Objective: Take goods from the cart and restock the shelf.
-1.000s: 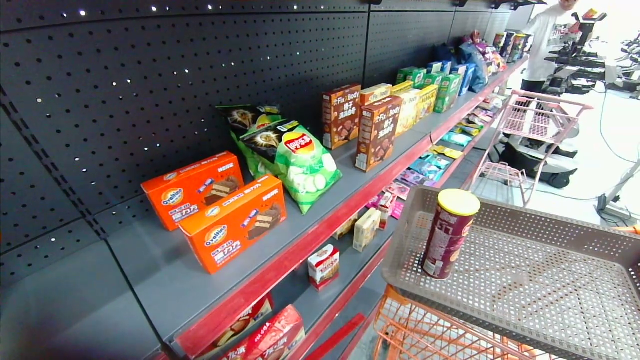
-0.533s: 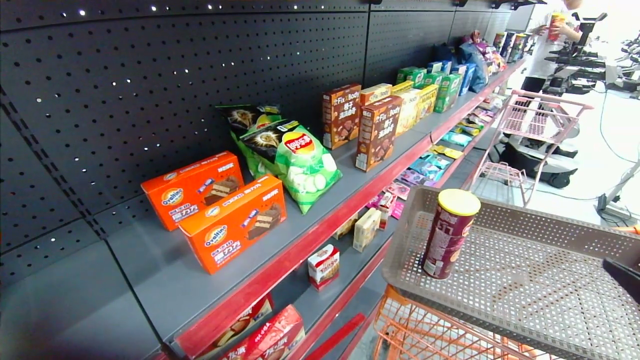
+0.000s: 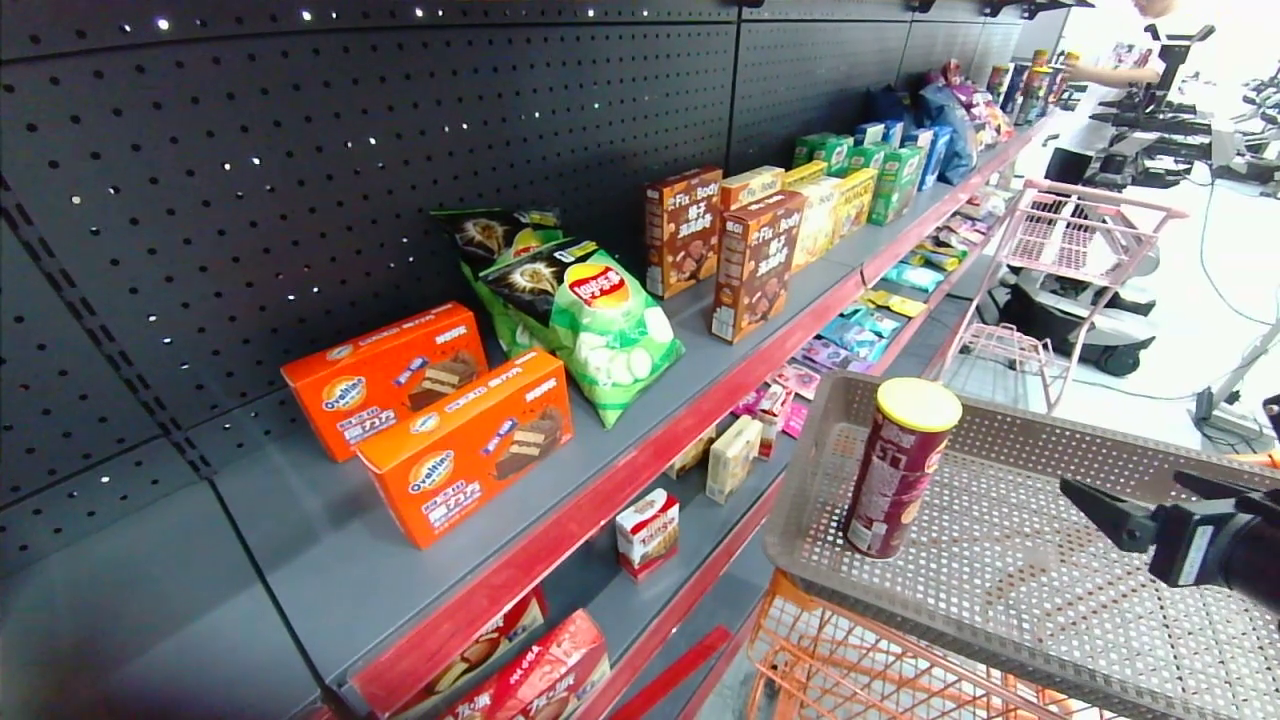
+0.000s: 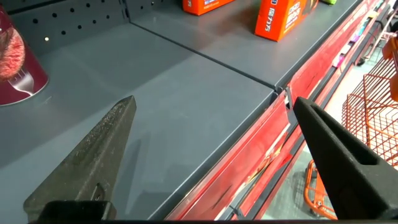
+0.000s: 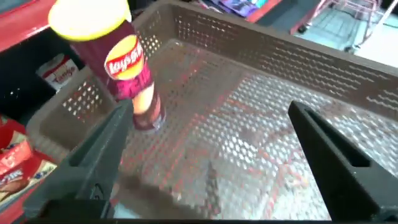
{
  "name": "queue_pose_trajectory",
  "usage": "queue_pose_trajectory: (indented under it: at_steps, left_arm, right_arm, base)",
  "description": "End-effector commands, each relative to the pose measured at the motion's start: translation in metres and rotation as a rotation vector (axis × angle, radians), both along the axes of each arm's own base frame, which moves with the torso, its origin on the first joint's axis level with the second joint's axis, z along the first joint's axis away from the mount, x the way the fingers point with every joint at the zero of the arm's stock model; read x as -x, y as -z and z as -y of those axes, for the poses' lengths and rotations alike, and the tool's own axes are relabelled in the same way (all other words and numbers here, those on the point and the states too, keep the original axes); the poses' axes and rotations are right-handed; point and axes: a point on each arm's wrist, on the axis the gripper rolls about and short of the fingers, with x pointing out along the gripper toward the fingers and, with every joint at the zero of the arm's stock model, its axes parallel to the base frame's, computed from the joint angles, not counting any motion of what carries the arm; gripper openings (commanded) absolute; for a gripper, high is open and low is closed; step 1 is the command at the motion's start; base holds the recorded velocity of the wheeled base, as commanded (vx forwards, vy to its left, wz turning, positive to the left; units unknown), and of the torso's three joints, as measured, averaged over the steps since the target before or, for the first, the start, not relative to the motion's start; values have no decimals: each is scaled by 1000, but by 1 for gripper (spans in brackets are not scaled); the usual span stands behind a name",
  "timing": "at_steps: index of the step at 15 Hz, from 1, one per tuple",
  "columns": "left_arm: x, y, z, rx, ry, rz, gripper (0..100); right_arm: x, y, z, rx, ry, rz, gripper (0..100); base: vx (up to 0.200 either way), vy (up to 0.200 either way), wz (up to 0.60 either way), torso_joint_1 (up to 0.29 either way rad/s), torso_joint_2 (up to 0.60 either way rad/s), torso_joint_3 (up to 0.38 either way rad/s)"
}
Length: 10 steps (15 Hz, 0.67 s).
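A maroon chips can (image 3: 900, 468) with a yellow lid stands upright in the front left corner of the cart's perforated brown tray (image 3: 1050, 610). My right gripper (image 3: 1125, 487) hovers over the tray to the right of the can, open and holding nothing. Its wrist view has the can (image 5: 121, 68) ahead of the open gripper (image 5: 211, 168), off to one side. My left gripper (image 4: 214, 155) is open over a bare stretch of the grey shelf (image 4: 186, 106). Another maroon can (image 4: 18, 62) stands on that shelf beside it.
On the shelf (image 3: 330, 560) stand two orange boxes (image 3: 470, 440), green chip bags (image 3: 600, 320) and brown boxes (image 3: 755, 265). The shelf has a red front edge (image 3: 620, 490), with lower shelves of small goods beneath. The orange cart basket (image 3: 850, 660) sits under the tray. A pink cart (image 3: 1070, 250) stands farther back.
My right gripper has come into the head view from the right edge and moved left over the tray toward the can. The can and the shelf goods have not moved.
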Motion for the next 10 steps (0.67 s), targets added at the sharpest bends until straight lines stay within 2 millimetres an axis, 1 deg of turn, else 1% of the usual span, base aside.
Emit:
queue_pose_trajectory:
  at_steps: [1,2,4,8,10]
  left_arm:
    - [0,0,0,0,0,-1,100]
    - [0,0,0,0,0,-1,100]
    - [0,0,0,0,0,-1,100]
    - [0,0,0,0,0,-1,100]
    - [0,0,0,0,0,-1,100]
  right_arm:
    - [-32,28,-13,15,-58,-96,100]
    - [-39,31,-18,11,-75,-71,100]
    - [-47,36,-27,9,-112,-52,100]
    - [-57,44,-33,15,-133,-76,100]
    - [-66,49,-39,16,-149,-48,100]
  base:
    - [0,0,0,0,0,0]
    - [0,0,0,0,0,0]
    - [0,0,0,0,0,0]
    - [0,0,0,0,0,0]
    - [0,0,0,0,0,0]
